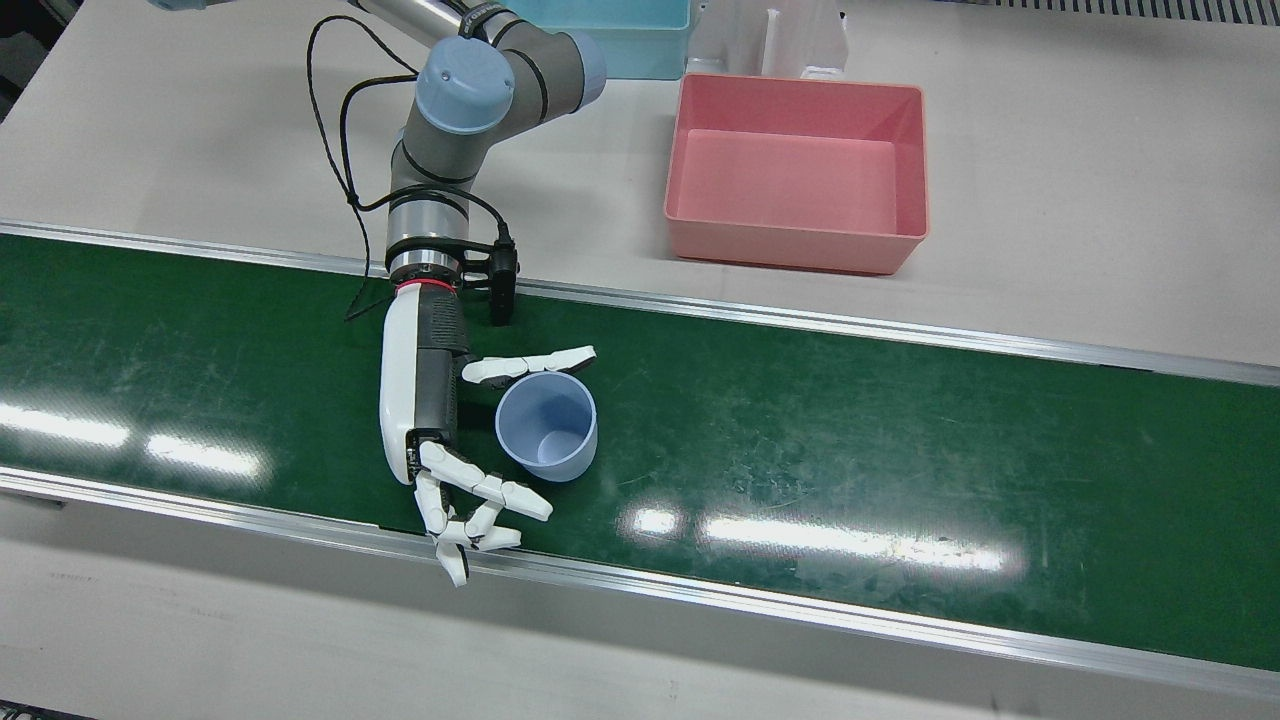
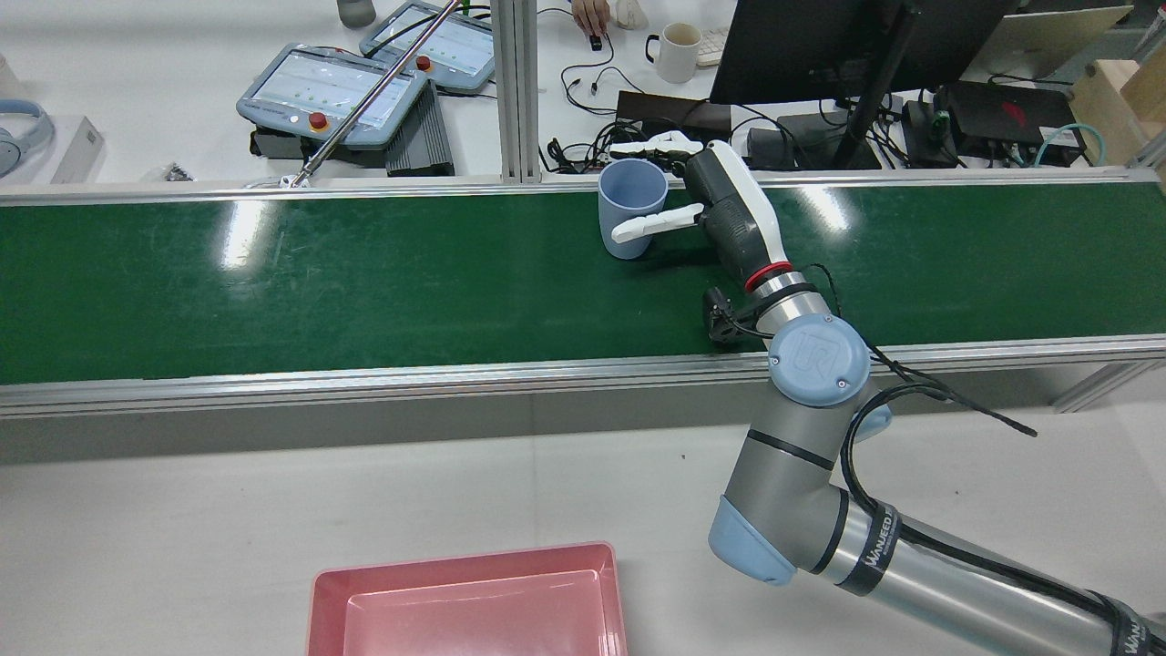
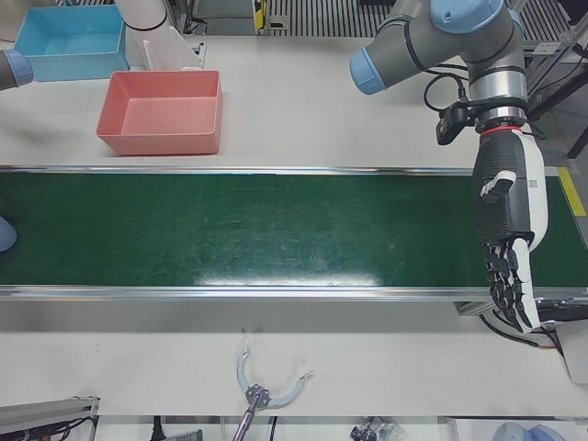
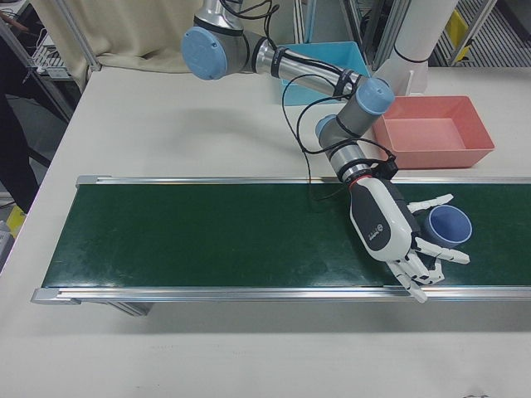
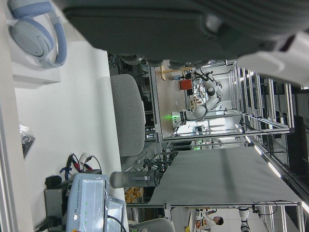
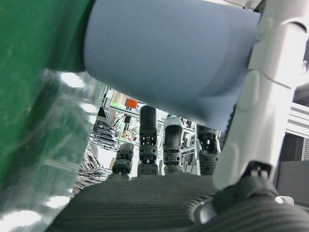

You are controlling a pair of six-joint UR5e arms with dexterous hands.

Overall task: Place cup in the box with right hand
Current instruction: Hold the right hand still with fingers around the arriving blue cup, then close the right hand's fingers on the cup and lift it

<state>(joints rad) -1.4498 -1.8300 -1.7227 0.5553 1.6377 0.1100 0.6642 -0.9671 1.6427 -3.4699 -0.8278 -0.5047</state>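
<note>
Right hand (image 1: pixel 440 420) lies low over the green conveyor belt (image 1: pixel 900 470), palm turned toward the cup, fingers spread wide. Thumb (image 1: pixel 530 364) reaches along the far side of the cup; the other fingers (image 1: pixel 480 505) fan out on the near side, curled slightly, clear of the wall in the front view. In the rear view the thumb (image 2: pixel 656 223) crosses the cup's side and looks to be touching or just short of it; cannot tell which. Nothing gripped yet: the hand brackets the cup without closing.

Blue plastic cup (image 1: pixel 547 426) stands upright on the belt, mouth up, empty, just beside the palm. Right hand view shows its wall (image 6: pixel 169 63) filling the space in front of the palm, with fingertips (image 6: pixel 147 140) beyond.

Handling judgement: thin-walled, light, smooth plastic, fairly stiff but likely to flex at the rim if squeezed hard. Easy to tip or slide on the slick belt with a one-sided push. Best hold is around the mid-wall, thumb opposing fingers, moderate pressure.

Pink box (image 1: pixel 800 170) sits empty on the table (image 1: pixel 1100 150) beyond the belt, well apart from the cup.

Left hand (image 3: pixel 510 239) hangs over the belt's other end, fingers extended, holding nothing.
</note>
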